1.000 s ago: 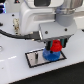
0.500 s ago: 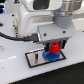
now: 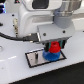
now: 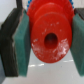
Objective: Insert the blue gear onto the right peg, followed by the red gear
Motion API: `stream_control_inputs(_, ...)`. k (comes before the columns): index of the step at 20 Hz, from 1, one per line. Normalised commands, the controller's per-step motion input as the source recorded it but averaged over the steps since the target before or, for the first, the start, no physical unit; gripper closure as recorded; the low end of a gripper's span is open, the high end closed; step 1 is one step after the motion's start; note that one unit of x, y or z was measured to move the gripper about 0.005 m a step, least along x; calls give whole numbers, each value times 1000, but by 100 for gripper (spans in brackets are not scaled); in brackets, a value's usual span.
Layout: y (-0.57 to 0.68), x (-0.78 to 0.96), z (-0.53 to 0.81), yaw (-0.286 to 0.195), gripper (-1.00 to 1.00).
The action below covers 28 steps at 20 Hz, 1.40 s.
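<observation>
My gripper [image 3: 54, 46] is shut on the red gear [image 3: 54, 48], which I hold just above the blue gear [image 3: 51, 55]. The blue gear lies flat on the grey, black-bordered plate [image 3: 35, 60], toward the exterior view's right end of it. In the wrist view the red gear [image 4: 50, 41] fills the middle between my two teal finger pads [image 4: 21, 47], with its dark centre hole facing the camera. In the exterior view one peg stands bare on the left part of the plate; the other is hidden by the gears and my gripper.
The plate rests on a white table [image 3: 20, 72]. The arm's white body [image 3: 35, 20] and a black cable [image 3: 12, 36] stand behind the plate on the exterior view's left.
My gripper with the red gear has come down a little toward the blue gear on the plate.
</observation>
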Motion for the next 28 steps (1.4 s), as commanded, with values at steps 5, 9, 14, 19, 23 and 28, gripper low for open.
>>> stream_control_inputs(5, -58, 60, 148, 0, 100)
stream_control_inputs(9, -108, 61, -10, 0, 100)
stream_control_inputs(14, -101, 39, -132, 0, 100)
stream_control_inputs(19, -119, 76, 77, 0, 100)
stream_control_inputs(23, -96, 153, 212, 0, 100)
stream_control_inputs(28, -68, 129, 180, 0, 100)
